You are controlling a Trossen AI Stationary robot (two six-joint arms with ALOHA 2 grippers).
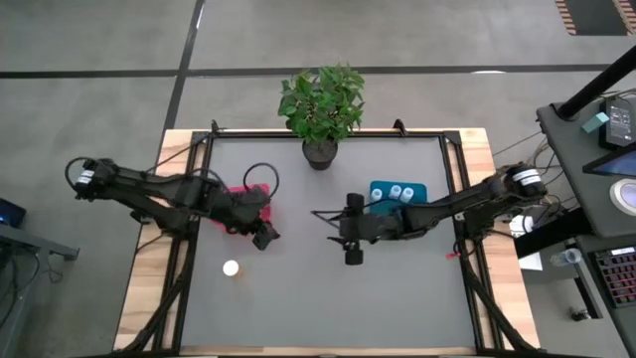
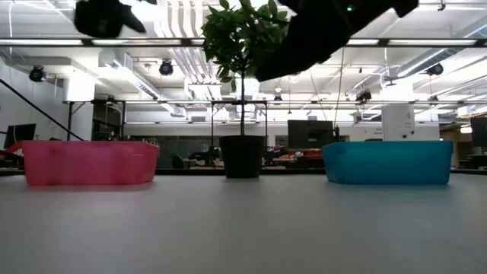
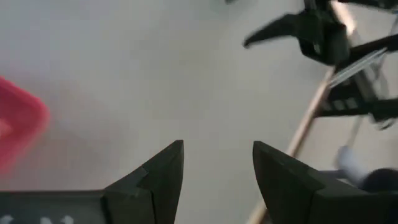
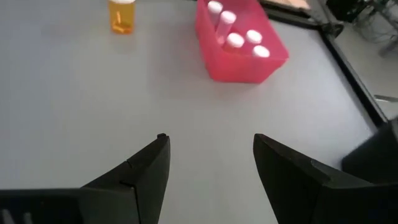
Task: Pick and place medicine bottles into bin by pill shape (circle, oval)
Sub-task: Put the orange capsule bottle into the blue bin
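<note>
One medicine bottle [image 1: 231, 268] with an orange body and a white cap [image 4: 121, 15] stands upright on the grey table, near the left front. The red bin [image 4: 239, 43] holds several white-capped bottles; in the high view my left arm covers most of it [image 1: 260, 189]. The teal bin [image 1: 397, 193] holds three bottles. My left gripper [image 3: 217, 146] hangs open in the air just in front of the red bin [image 1: 266, 237], with nothing between its fingers. My right gripper [image 4: 208, 140] is open and empty over the table's middle [image 1: 338, 231], pointing toward the red bin.
A potted plant [image 1: 320, 109] stands at the middle of the far edge, between the two bins [image 2: 242, 156]. A black frame [image 1: 189, 179] runs along the table's sides. Bare grey table [image 1: 328, 308] lies along the near half.
</note>
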